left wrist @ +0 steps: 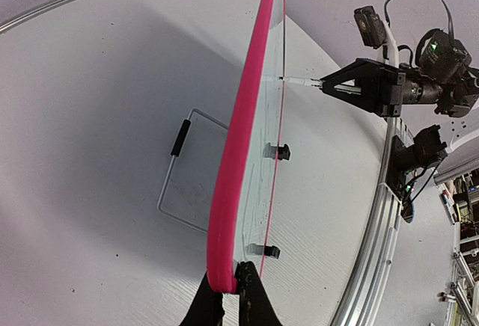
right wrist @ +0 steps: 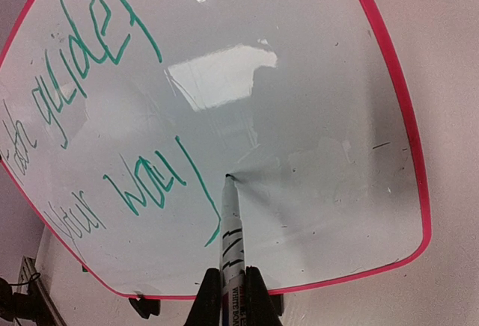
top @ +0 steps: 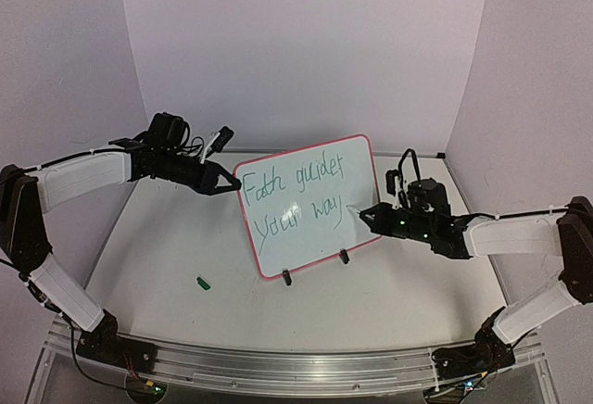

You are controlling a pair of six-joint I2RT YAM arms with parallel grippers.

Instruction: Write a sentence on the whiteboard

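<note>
Right gripper point(right wrist: 228, 275) clamps a marker point(right wrist: 230, 229) at bottom centre, tip touching the whiteboard point(right wrist: 314, 64) right of the sentence point(right wrist: 161, 184). Left gripper point(left wrist: 236, 280) pinches the whiteboard's pink edge.

A white table point(top: 167, 237) with a smooth top is closed in at the back and both sides by plain pale lavender walls point(top: 306, 43), and an aluminium rail point(top: 296, 367) runs along its near edge. A small dark green oblong piece point(top: 204, 283) lies alone on the table's left half, well short of the rail. From the left wrist, a thin wire frame point(left wrist: 166, 182) with a short black sleeve point(left wrist: 180, 137) on one corner lies flat on the tabletop.
</note>
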